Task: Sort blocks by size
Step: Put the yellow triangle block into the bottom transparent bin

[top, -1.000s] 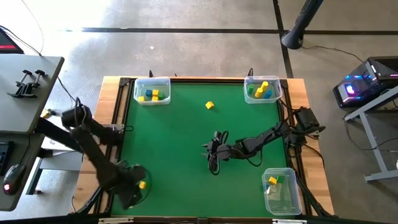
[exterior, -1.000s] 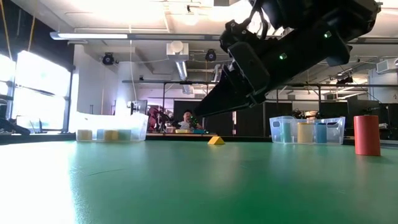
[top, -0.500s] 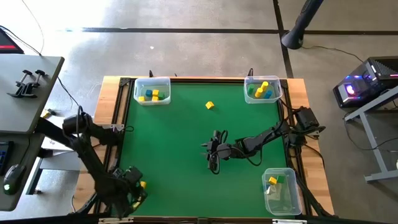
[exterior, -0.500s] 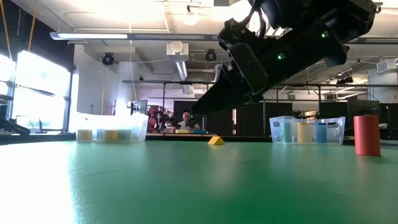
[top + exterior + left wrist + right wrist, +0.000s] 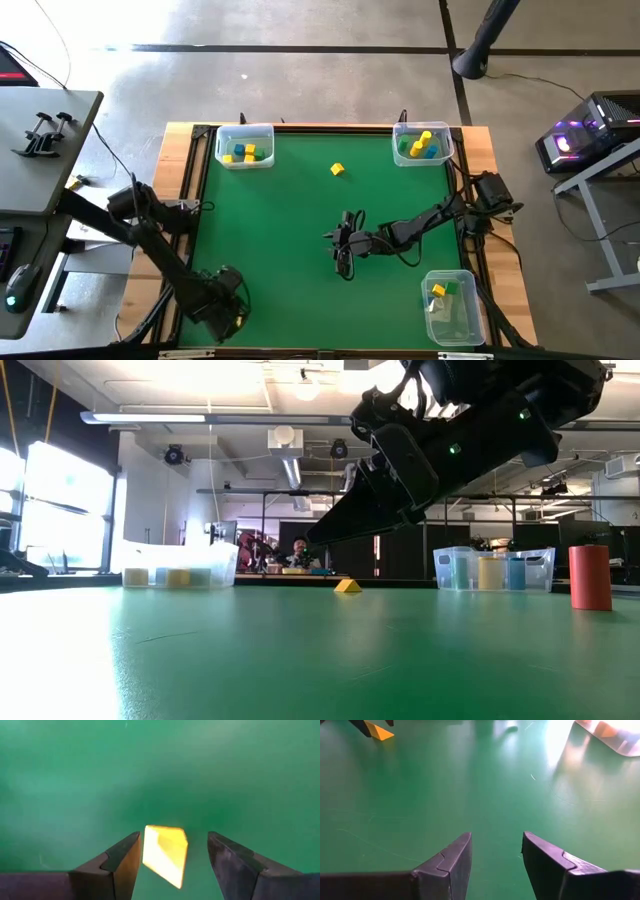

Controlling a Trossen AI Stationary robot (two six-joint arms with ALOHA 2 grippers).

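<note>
Sorting so far: three clear bins sit at the tabletop (image 5: 290,230) edges, each already holding blocks; far-left bin (image 5: 245,146), far-right bin (image 5: 421,143), near-right bin (image 5: 451,304); presumably one bin per size
Left hand: the left hand (image 5: 172,857) hangs over the near-left corner of the green tabletop, fingers spread with a yellow block (image 5: 165,853) between them; the block sits against one finger with a gap to the other, tilted; I cannot tell whether it is gripped or loose
Right hand: the right hand (image 5: 495,852) waits low over the middle of the tabletop, fingers apart, nothing between them
Loose block: a yellow block (image 5: 338,169) lies alone between the two far bins, likely not yet sorted
View differences: from above, the left hand (image 5: 222,300) hides its block entirely; only the left wrist view shows it; the low view adds a red cylinder (image 5: 590,577) standing upright at its right edge, unseen from above
</note>
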